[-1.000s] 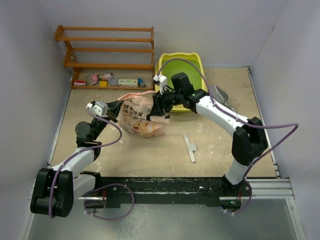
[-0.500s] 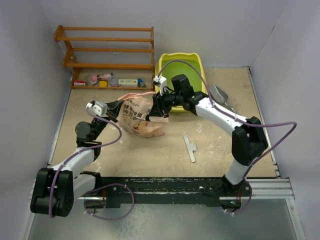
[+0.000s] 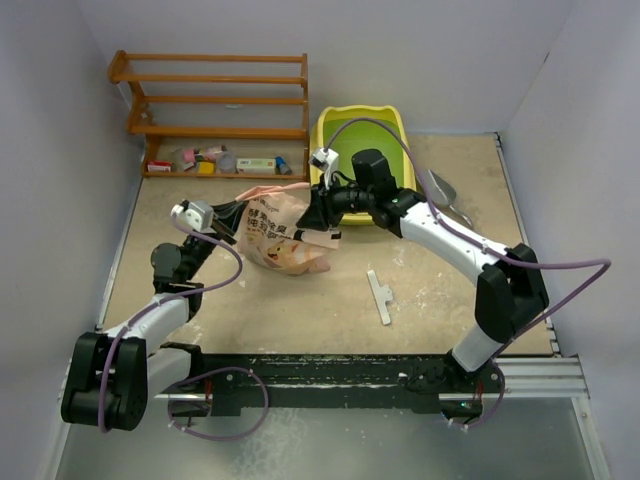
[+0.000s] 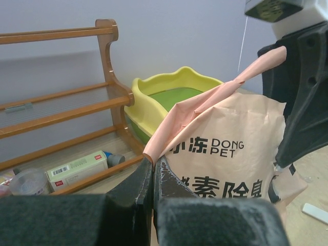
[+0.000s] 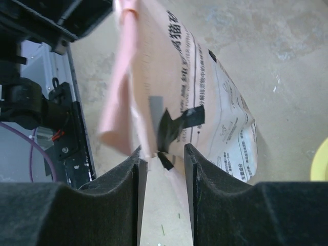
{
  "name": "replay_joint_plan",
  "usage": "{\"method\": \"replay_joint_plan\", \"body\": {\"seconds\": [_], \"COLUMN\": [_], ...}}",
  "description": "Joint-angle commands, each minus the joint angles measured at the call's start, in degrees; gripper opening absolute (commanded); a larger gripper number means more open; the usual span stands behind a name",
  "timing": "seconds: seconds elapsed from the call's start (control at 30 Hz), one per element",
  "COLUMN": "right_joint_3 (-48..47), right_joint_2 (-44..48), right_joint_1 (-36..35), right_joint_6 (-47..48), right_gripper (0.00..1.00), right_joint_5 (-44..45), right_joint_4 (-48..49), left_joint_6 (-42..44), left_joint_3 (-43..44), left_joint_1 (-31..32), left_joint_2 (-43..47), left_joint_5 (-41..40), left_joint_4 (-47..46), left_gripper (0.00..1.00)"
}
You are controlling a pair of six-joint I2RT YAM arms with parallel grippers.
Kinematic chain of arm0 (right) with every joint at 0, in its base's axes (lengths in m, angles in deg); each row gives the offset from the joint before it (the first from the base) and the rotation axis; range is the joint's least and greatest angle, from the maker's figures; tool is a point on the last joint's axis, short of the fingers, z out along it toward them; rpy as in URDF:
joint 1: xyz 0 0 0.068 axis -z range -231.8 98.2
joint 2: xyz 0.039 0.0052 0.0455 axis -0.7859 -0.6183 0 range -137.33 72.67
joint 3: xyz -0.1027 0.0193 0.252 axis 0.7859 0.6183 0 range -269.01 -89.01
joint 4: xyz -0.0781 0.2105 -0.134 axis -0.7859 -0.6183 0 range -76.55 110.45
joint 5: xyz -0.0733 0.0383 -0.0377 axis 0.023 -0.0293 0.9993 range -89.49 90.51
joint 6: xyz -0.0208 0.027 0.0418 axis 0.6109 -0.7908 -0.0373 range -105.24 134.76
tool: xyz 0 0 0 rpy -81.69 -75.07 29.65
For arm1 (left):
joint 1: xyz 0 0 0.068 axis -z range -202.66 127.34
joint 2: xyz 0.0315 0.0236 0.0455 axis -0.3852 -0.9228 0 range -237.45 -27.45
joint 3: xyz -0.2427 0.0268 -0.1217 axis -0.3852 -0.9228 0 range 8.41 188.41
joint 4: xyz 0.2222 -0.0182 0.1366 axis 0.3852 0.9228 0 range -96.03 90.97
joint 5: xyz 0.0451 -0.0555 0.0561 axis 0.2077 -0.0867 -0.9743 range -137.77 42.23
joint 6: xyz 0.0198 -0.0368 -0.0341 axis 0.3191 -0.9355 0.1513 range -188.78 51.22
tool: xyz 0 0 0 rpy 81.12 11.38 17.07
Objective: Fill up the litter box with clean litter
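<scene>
At the left of the bag, mid-table: the left gripper, fingers pressed tight on the bag's pink top edge; arm folded low, elbow bent.
At the bag's right: the right gripper, fingers a narrow gap apart, the bag's black tape seen between them; contact cannot be told. Arm stretched long across.
Behind and right of the bag: the litter box, green basin showing.
Behind-left of the bag: wooden rack.
Right of the bag: grey scoop, white strip.
Under the bag: tan table, dusted white. Pale walls around.
</scene>
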Motion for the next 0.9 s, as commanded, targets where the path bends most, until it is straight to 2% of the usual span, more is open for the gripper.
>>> {"method": "replay_joint_plan", "body": {"seconds": [0.0,0.07,0.57,0.63,0.77,0.87], "right_joint_3": [-0.69,-1.31,-0.14,0.1,0.63,0.53], "right_joint_2": [2.84,2.39,1.0,0.6,0.29,0.76], "right_joint_1": [-0.24,-0.37,-0.64,-0.58,-0.64,-0.71], "right_joint_6": [-0.95,-0.45,2.44,2.6,2.22,2.54], "right_gripper": [0.34,0.29,0.28,0.24,0.02,0.0], "right_joint_5": [-2.67,-2.78,0.09,-0.06,0.51,2.37], "right_joint_4": [3.73,2.85,1.36,1.6,3.1,3.06], "left_joint_6": [-2.18,-2.43,-3.33,-3.3,-2.9,-3.09], "left_joint_3": [2.73,2.8,3.19,2.9,2.58,2.86], "left_joint_1": [0.42,0.42,0.42,0.42,0.42,0.42], "left_joint_2": [0.32,0.18,-0.22,0.02,0.94,0.57], "left_joint_5": [2.08,2.42,3.23,2.31,0.2,0.7], "left_joint_4": [-8.54,-8.56,-8.7,-8.65,-7.7,-7.55], "left_gripper": [0.0,0.0,0.0,0.0,0.0,0.0]}}
